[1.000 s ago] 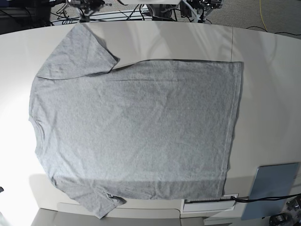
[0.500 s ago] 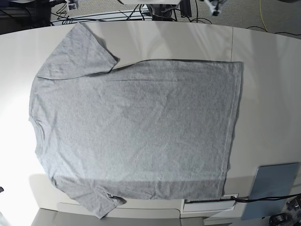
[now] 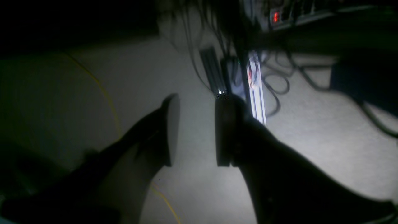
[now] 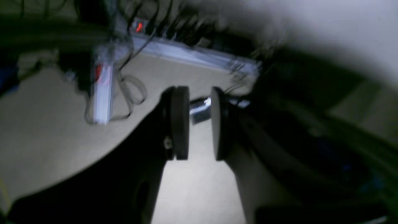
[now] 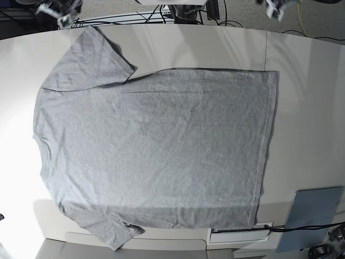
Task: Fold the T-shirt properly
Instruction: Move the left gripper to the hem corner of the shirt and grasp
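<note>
The heather-grey T-shirt lies flat and plain side up on the white table, collar to the left, hem to the right, one sleeve at the far left and one at the near left. My right gripper hovers beyond the table's far edge, just past the far sleeve. Its wrist view shows the right gripper open by a narrow gap, holding nothing, over the floor. My left gripper hangs off the far edge, beyond the hem corner. The left gripper is open and empty.
A flat grey-blue panel rests at the near right corner, with a white box and a black cable beside it. Cables and a power strip lie on the floor behind the table. A yellow cord crosses the floor.
Both arms have spread apart along the far edge: the right one slid left towards the far sleeve, the left one slid right towards the hem corner. The T-shirt has not moved.
</note>
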Motion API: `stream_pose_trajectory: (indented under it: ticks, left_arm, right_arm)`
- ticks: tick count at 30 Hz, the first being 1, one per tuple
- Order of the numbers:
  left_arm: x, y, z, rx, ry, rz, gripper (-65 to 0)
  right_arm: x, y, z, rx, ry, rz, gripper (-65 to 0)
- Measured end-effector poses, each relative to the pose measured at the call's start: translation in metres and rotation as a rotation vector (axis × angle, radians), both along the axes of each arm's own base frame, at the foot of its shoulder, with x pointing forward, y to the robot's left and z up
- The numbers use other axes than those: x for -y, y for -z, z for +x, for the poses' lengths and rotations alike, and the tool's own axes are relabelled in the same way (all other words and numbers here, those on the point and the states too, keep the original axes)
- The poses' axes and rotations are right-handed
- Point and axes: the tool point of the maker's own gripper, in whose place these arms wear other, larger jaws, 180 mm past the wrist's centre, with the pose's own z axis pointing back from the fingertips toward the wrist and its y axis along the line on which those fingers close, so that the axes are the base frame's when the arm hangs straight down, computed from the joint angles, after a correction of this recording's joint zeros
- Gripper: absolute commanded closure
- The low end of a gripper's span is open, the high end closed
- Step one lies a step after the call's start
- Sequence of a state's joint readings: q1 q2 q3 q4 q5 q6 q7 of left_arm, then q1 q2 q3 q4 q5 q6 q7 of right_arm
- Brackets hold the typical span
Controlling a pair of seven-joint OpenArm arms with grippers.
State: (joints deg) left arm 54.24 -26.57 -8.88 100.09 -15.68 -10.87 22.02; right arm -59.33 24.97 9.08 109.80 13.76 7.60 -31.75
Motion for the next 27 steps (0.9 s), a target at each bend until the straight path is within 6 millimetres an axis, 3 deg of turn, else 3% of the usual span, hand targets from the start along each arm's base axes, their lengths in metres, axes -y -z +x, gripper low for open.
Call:
stream_pose_trajectory:
  ticks: [4, 8, 11, 15, 18, 20, 24, 27]
  left_arm:
    - [-0.008, -0.039, 0.054, 0.144, 0.104, 0.018, -20.7]
    - [-0.01, -0.065, 0.1, 0.235, 0.279, 0.097, -20.7]
    - [0.004, -0.078, 0.126, 0.312, 0.434, 0.103, -20.7]
    - [0.009, -0.089, 0.154, 0.385, 0.529, 0.135, -20.7]
    - [0.016, -0.089, 0.162, 0.394, 0.584, 0.128, -20.7]
    - [0.019, -0.077, 0.161, 0.362, 0.651, 0.156, -20.7]
    - [0.011, -0.055, 0.171, 0.339, 0.728, 0.319, -24.1]
    - [0.01, -0.057, 0.184, 0.382, 0.745, 0.398, -26.9]
  right_arm:
    - [0.01, -0.04, 0.041, 0.13, -0.034, -0.051, -13.0]
    - [0.021, -0.072, 0.068, 0.159, -0.169, -0.169, -13.0]
    - [0.041, -0.096, 0.086, 0.18, -0.213, -0.323, -13.0]
    - [0.051, -0.119, 0.103, 0.225, -0.226, -0.432, -13.0]
    - [0.051, -0.124, 0.108, 0.241, -0.23, -0.453, -13.0]
    - [0.051, -0.124, 0.109, 0.243, -0.23, -0.453, -13.0]
    - [0.051, -0.124, 0.108, 0.242, -0.228, -0.453, -13.0]
    - [0.052, -0.124, 0.108, 0.239, -0.228, -0.455, -13.0]
